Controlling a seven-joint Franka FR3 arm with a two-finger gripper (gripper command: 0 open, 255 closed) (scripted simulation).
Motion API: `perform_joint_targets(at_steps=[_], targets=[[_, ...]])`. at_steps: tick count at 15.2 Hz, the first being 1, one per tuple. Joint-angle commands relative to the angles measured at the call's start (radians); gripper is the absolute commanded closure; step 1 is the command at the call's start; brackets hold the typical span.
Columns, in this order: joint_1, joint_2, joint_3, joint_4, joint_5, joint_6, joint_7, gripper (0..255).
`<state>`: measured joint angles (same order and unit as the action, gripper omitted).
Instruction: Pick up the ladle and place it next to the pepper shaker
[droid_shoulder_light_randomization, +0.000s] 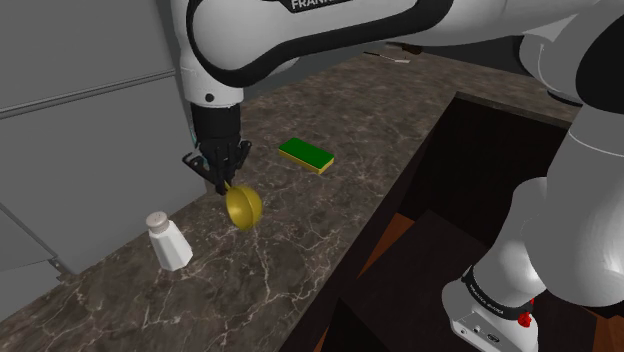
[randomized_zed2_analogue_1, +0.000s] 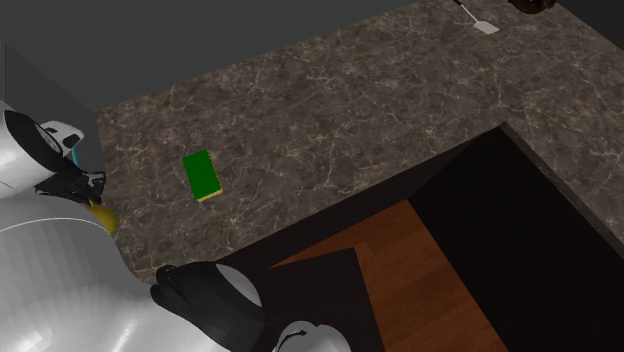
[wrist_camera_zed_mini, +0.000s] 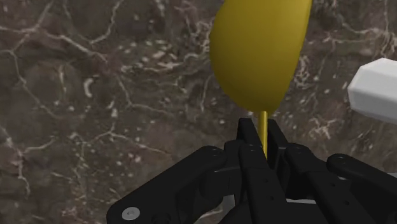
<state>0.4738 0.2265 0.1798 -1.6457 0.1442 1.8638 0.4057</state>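
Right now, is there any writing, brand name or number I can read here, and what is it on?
"FRAN": letters on the robot arm, cut off at the shoulder view's top edge.
Small lettering on the dark ring near the arm's base: too small to read.
No text on the white shaker, green sponge, yellow ladle or counter.
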Motion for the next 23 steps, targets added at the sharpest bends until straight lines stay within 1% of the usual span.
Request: perform_joint_targets(at_steps=[1,6,13,14,19,23], targets=[[0.002,0.005,0.002,-0.025,0.001,0.028,-0.003,255],[0.004,0.017,0.001,-0.074,0.002,0.089,-0.012,255],[0.005,0.017,0.0,-0.074,0.003,0.089,-0.012,255],[0.004,0.017,0.0,-0.07,0.002,0.085,-0.012,0],[0.005,0.017,0.0,-0.074,0.003,0.089,-0.012,0],[-0.006,-0.001,-0.006,0.027,0.001,-0.032,-0.01,0]])
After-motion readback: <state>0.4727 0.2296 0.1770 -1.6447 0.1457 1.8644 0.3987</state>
